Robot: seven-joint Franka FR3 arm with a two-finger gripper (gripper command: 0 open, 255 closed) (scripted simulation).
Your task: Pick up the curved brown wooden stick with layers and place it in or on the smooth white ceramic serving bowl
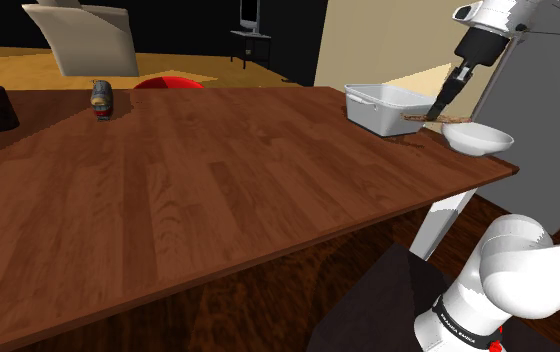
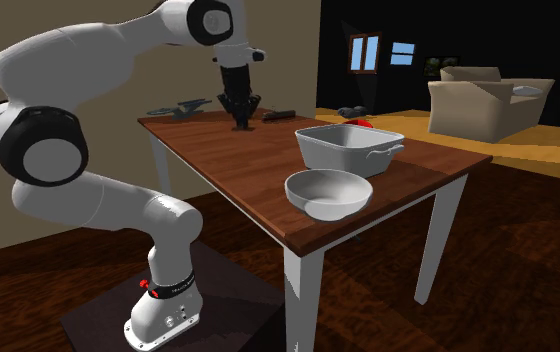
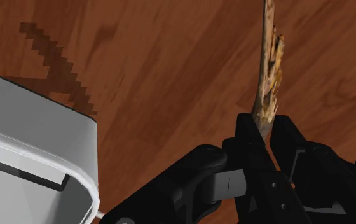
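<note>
The all-black two-finger gripper (image 3: 266,130) of a white Franka arm (image 2: 98,60) pinches the middle part of a curved, layered brown wooden stick (image 3: 270,76). Both fingers press against its middle part, and the rest of the stick stretches away from the hand over the dark brown wooden table (image 1: 218,180). In the wrist view the stick's shadow (image 3: 49,63) falls on the boards well apart from the stick itself, which marks it as clear of the tabletop. In the shoulder view the gripper (image 1: 440,106) hangs near the table's far right corner. There the stick (image 1: 420,118) juts out to both left and right of the fingers, just beside the white rectangular tub with handles (image 1: 378,118) and between it and the smooth white round serving bowl (image 1: 478,138). The bowl sits apart from the stick, close to the table's edge. The second exterior view shows the bowl (image 2: 328,195) near the table edge with the tub (image 2: 343,158) just behind it, and the gripper (image 2: 238,122) farther back along the table. A small dark striped can (image 1: 101,100) stands well apart at the far side of the table in the shoulder view. The arm rises from a dark box stand (image 2: 228,300) on the wooden floor.
</note>
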